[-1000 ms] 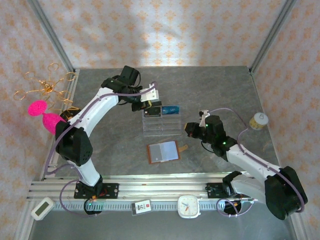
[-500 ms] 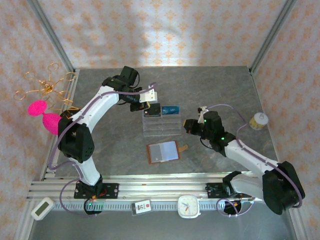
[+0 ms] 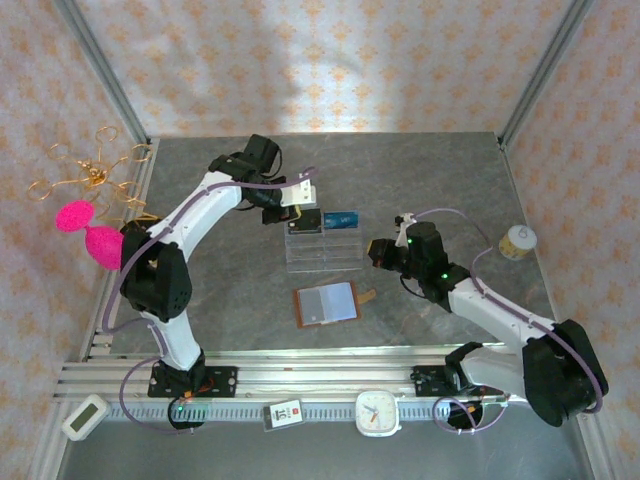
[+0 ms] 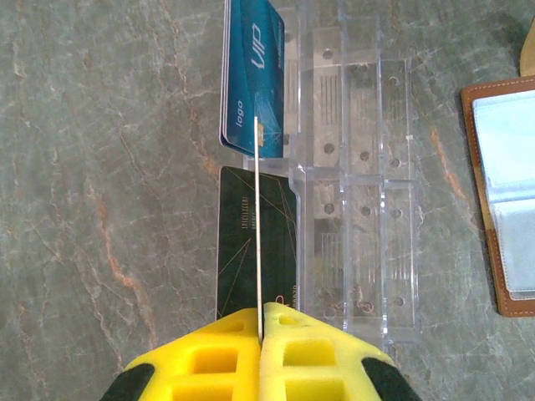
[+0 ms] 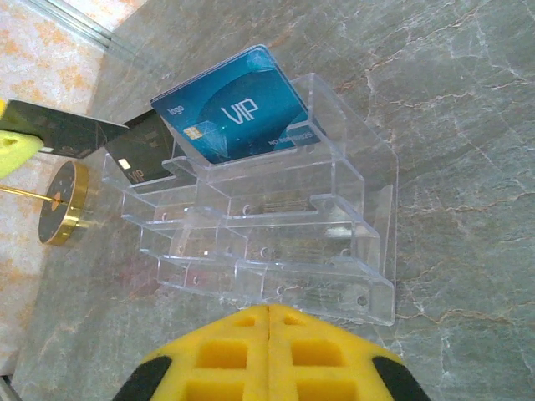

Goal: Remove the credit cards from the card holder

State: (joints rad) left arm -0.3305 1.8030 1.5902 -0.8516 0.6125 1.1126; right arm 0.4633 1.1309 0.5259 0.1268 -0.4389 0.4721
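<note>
The card holder (image 3: 327,303) lies open on the table, brown outside and pale inside; its edge shows as the card holder (image 4: 506,192) in the left wrist view. A blue credit card (image 3: 342,219) (image 4: 255,75) (image 5: 234,109) and a black credit card (image 3: 308,222) (image 4: 238,242) (image 5: 138,159) stand in the back slots of a clear tray (image 3: 322,250). My left gripper (image 3: 292,203) (image 4: 261,313) is shut on a thin dark card (image 4: 257,209) (image 5: 75,134), held edge-up over the black one. My right gripper (image 3: 378,255) (image 5: 269,311) is shut and empty, just right of the tray.
A gold wire ornament (image 3: 90,175) and a pink object (image 3: 85,228) sit at the left wall. A small round tub (image 3: 519,241) is at the right. A clock (image 3: 378,413), a tag (image 3: 287,413) and a white gadget (image 3: 85,415) lie on the near rail.
My right gripper has stayed just right of the clear tray. The left gripper has stayed over the tray's back row with its card.
</note>
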